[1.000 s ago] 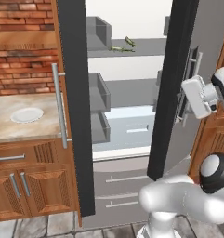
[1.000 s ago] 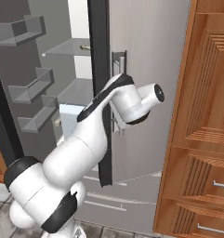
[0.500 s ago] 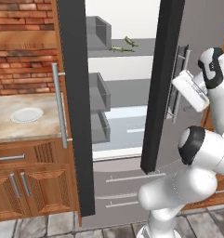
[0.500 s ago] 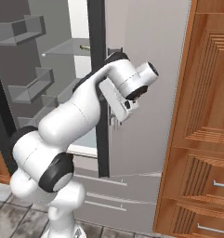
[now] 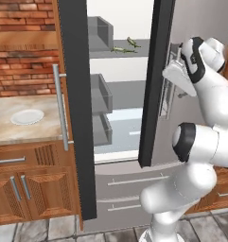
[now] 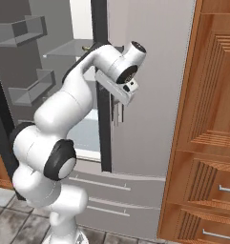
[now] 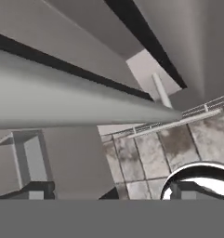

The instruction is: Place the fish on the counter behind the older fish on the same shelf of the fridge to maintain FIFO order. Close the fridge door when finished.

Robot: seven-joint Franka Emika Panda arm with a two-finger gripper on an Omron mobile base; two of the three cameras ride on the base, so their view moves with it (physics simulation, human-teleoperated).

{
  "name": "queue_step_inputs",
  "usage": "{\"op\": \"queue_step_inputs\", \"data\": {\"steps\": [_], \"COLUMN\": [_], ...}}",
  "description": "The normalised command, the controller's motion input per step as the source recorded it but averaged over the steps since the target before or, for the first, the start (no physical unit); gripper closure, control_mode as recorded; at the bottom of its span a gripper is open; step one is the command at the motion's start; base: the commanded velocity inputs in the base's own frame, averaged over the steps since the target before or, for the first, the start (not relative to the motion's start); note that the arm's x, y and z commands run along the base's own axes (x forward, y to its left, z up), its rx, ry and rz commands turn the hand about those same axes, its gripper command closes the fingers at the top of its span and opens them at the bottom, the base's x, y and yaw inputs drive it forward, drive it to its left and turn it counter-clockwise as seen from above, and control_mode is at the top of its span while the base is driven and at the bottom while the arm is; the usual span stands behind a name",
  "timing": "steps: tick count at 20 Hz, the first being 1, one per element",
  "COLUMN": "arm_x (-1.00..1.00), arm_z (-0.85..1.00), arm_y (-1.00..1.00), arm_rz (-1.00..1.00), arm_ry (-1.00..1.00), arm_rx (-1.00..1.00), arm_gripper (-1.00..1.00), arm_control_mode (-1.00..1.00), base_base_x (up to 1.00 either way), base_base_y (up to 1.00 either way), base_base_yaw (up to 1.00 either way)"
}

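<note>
Gripper (image 6: 117,113) spread wide, empty, beside fridge (image 6: 150,86) door handle (image 5: 168,92), fish (image 5: 124,46) on shelf (image 5: 116,53) (left view).

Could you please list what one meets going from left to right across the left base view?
Plate on the counter → left fridge door with its bar handle → two fish on the shelf → right fridge door → tool → robot arm.

Readable text: none | Labels or brands: none on the fridge (image 5: 191,19), its doors or handles | Numbers or signs: none on the counter (image 5: 21,130), the cabinets (image 6: 207,143) or the brick wall (image 5: 21,61) | All surfaces plain, unmarked
</note>
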Motion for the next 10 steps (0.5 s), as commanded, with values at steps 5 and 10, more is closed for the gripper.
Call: {"op": "queue_step_inputs", "data": {"steps": [5,10], "arm_x": [0.42,0.57], "arm_z": [-0.08,-0.01], "arm_y": [0.47,0.27], "arm_rz": [-0.07,-0.11], "arm_ry": [-0.56,-0.44], "arm_rx": [-0.28,-0.26], "arm_gripper": [-1.0,-1.0], "arm_control_mode": [-1.0,-1.0], "base_base_x": [0.0,0.0], "base_base_y": [0.0,0.0], "base_base_yaw": [0.0,0.0]}}
